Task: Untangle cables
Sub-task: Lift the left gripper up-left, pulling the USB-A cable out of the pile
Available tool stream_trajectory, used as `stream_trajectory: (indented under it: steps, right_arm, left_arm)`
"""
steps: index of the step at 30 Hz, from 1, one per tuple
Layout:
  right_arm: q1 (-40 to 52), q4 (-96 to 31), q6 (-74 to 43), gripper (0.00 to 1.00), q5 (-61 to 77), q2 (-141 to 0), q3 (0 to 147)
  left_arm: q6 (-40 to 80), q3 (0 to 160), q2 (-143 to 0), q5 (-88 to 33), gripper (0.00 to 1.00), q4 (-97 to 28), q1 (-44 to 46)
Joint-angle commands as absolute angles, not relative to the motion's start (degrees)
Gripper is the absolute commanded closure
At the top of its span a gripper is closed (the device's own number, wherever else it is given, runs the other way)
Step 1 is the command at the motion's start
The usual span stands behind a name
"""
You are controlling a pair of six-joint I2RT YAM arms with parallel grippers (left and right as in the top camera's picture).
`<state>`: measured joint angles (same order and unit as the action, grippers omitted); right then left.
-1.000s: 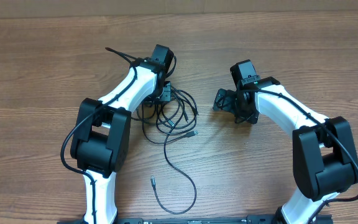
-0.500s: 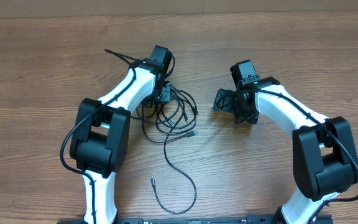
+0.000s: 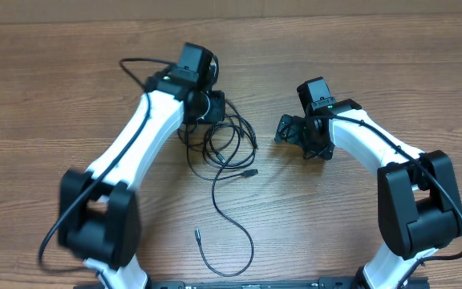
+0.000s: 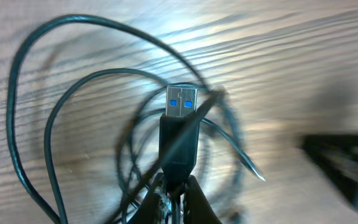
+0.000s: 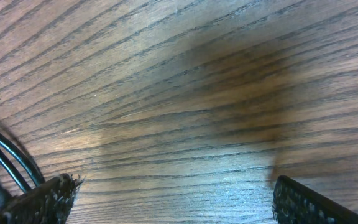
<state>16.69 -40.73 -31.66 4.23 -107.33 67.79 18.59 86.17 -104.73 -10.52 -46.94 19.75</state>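
The cables (image 3: 219,148) lie in loose black loops mid-surface (image 3: 335,48), one strand trailing toward the arm bases. Your left claw (image 4: 178,186) pinches a USB plug (image 4: 180,124), seemingly lifted, though the view is blurred. Your right claw (image 5: 173,199) hangs released beside them.

Thin black cables (image 3: 224,152), tangled loops, USB plug (image 4: 181,106) lifted, blurred
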Motion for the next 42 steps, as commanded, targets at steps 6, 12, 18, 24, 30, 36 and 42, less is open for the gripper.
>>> stream_trajectory:
  steps: [6,12,18,24,30,36,42]
  right_arm:
    - [16.67,-40.56,-31.68,0.0,3.68,-107.5,68.6]
    - [16.67,-40.58,-31.68,0.0,3.68,-107.5,68.58]
    - [16.67,-40.58,-31.68,0.0,3.68,-107.5,68.6]
    - [16.67,-36.88,-31.68,0.0,5.34,-107.5,68.6]
    - [16.64,-38.89,-28.62,0.05,16.19,-107.5,68.6]
    - [13.19,-39.03,-15.81,0.16,34.85,-106.28,68.66]
    - [8.36,-36.73,-5.67,0.11,60.69,-104.99,68.66]
  left_arm:
    - [16.64,86.41,-95.42,-24.95,0.96,-47.4,16.29]
    - [21.1,86.41,-92.36,-48.38,0.96,-44.4,8.27]
    - [25.71,86.39,-93.49,-57.76,0.96,-44.64,4.16]
    - [26.11,86.39,-93.51,-71.48,0.96,-39.7,1.74]
    - [22.09,86.39,-93.51,-79.88,0.96,-33.32,-0.51]
    - [22.81,86.41,-93.19,-90.5,0.96,-21.12,-7.14]
    - [23.11,86.41,-92.97,-90.48,0.96,-22.31,-11.7]
